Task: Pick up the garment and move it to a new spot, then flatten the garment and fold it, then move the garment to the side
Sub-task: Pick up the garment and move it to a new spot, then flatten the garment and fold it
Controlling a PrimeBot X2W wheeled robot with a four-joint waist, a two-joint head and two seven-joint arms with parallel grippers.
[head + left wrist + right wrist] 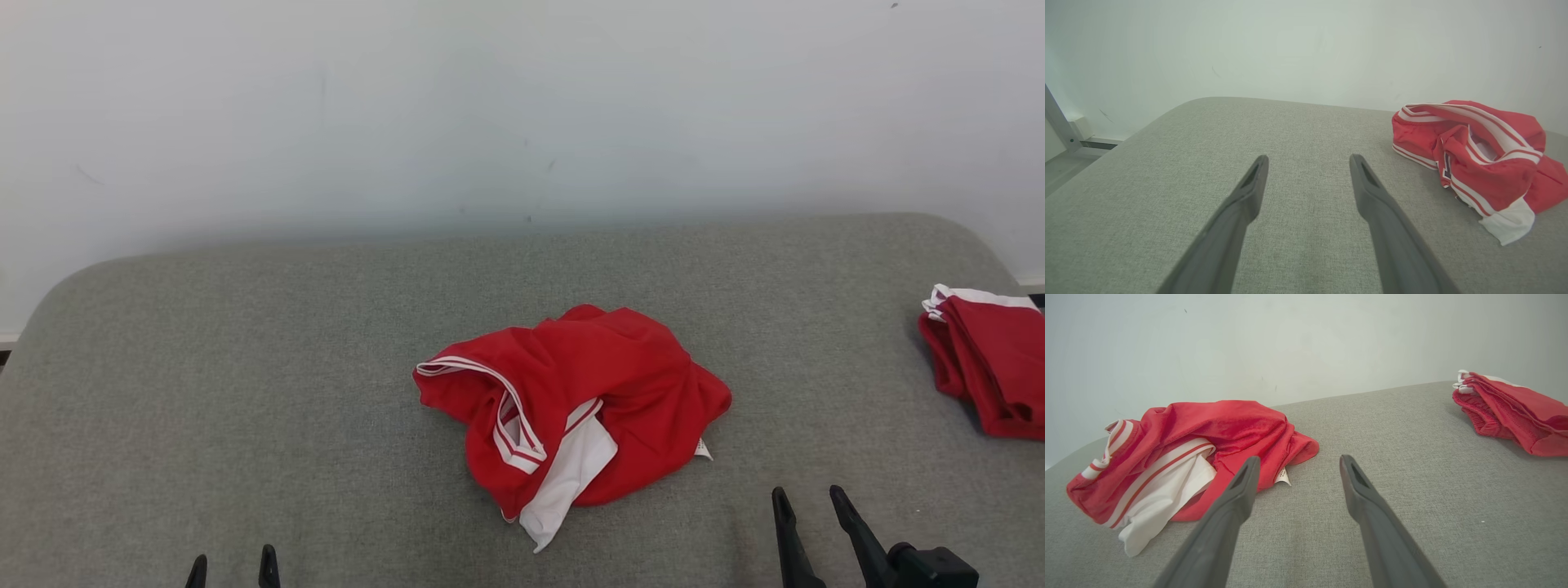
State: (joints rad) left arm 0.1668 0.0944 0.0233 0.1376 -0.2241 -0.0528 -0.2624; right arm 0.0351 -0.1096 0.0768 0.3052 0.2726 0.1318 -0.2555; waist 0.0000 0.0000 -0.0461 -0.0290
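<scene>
Garment [604, 384] crumpled, wider left-right; white flap [567, 478] points toward near side.

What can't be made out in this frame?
Crumpled garment: head view, its own folds hide its shape and front.
Its white label: head view, too small to read.
Second red garment: head view, cut off by the right edge.
Left gripper: head view, bottom edge cuts all but the fingertips.
</scene>
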